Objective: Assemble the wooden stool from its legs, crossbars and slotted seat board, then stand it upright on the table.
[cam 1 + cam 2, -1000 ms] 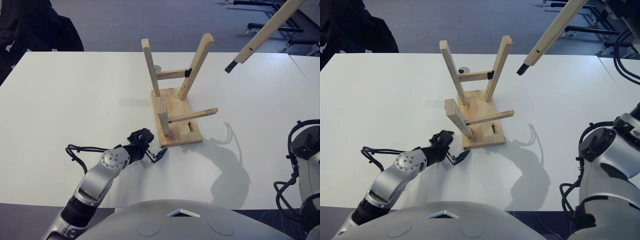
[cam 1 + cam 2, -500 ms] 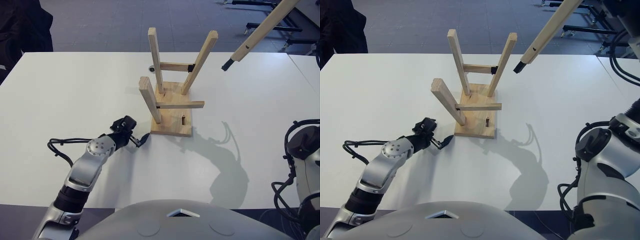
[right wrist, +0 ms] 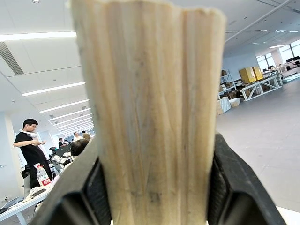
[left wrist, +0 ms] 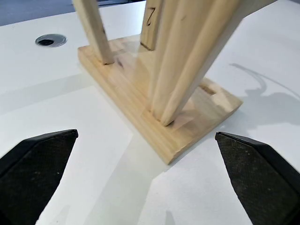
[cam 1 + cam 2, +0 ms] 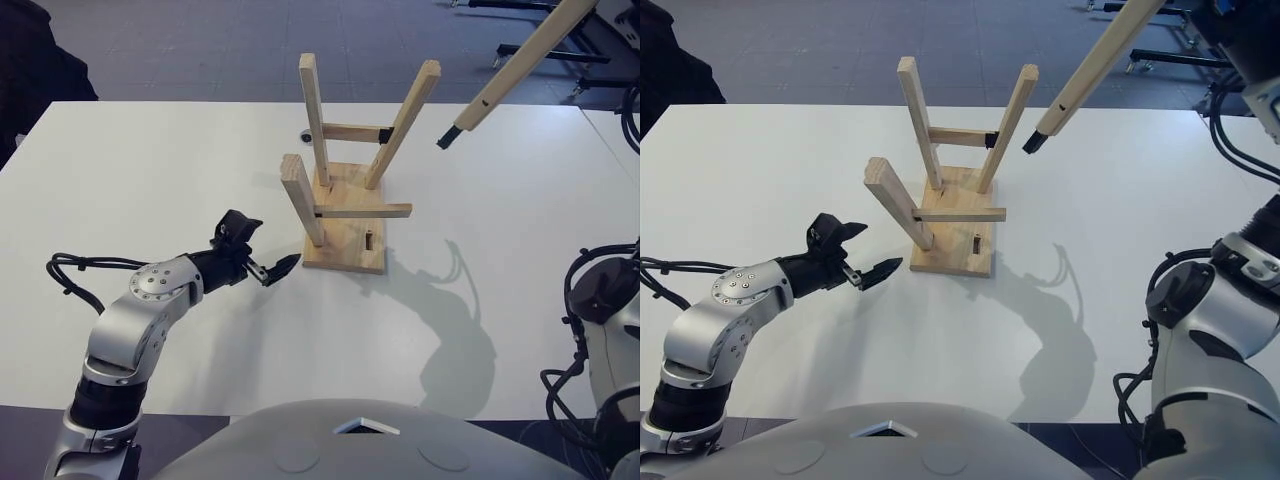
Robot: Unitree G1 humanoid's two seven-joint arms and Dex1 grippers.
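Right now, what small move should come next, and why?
Probably lower the fourth leg, shut in the right gripper, toward the empty slot in the seat board: it hangs high to the right, and the open left gripper sits nearby.

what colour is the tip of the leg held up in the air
Black cap on the pale wooden leg; clearest in the right eye view.

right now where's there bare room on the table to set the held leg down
Widest bare table lies right of the seat board, out to the right edge. The strip along the near edge is free too. Crowded: the gap between the open left claw and the board.
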